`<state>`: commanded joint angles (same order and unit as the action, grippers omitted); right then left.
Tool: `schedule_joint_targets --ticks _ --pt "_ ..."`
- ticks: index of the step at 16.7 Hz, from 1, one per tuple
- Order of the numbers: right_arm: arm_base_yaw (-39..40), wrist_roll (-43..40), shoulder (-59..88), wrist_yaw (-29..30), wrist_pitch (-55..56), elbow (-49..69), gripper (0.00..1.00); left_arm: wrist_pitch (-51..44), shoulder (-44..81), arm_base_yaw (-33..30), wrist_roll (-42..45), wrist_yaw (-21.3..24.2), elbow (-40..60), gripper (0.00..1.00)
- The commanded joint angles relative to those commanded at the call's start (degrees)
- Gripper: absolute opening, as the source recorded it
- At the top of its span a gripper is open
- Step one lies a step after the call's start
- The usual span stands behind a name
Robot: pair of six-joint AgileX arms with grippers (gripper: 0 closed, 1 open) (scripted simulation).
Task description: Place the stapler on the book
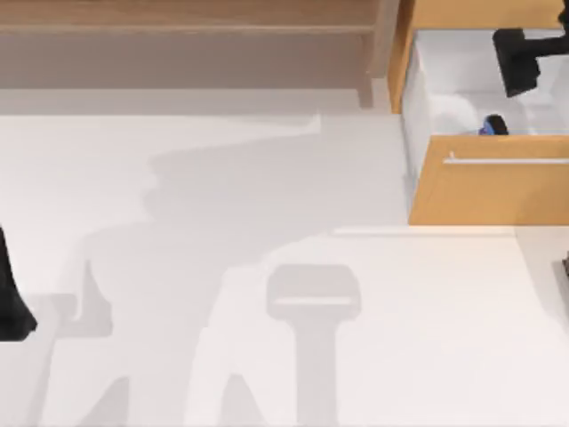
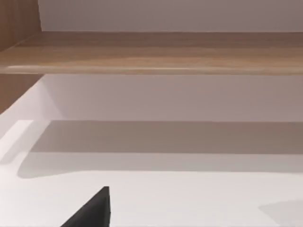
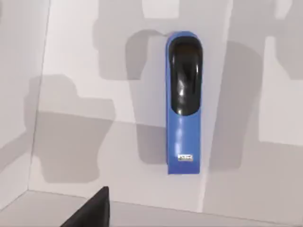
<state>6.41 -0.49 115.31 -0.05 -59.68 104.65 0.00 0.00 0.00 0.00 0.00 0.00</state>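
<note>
The stapler (image 3: 183, 104) is blue with a black top and lies flat on the white floor of the open drawer (image 1: 427, 116). From above, the stapler (image 1: 494, 125) peeks out just behind the wooden drawer front (image 1: 498, 191). My right gripper (image 1: 518, 71) hovers over the drawer, above the stapler and apart from it. A dark part of the right gripper (image 3: 90, 210) juts into the right wrist view. My left arm (image 1: 11, 298) is parked at the table's left edge. The book is out of view.
A wooden shelf (image 1: 187, 27) runs along the back, also in the left wrist view as the shelf (image 2: 156, 52). The drawer front carries a pale handle (image 1: 507, 161). The white tabletop (image 1: 267, 267) spreads in front of the drawer.
</note>
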Motion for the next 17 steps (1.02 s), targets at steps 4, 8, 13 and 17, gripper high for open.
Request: schedule_joint_targets --ticks 4,8,13,17 --pt "0.87 -0.15 16.10 0.08 -8.31 14.50 1.00 0.00 0.00 0.00 0.00 0.00 0.00 1.00" --pt "0.93 -0.14 23.28 0.17 -12.08 21.60 1.00 0.00 0.00 0.00 0.00 0.00 0.00 1.00" --pt "0.90 -0.13 23.70 0.17 -12.31 22.09 1.00 0.00 0.00 0.00 0.00 0.00 0.00 1.00" --pt "0.69 -0.26 23.55 0.20 -12.22 21.77 1.00 0.00 0.00 0.00 0.00 0.00 0.00 1.00"
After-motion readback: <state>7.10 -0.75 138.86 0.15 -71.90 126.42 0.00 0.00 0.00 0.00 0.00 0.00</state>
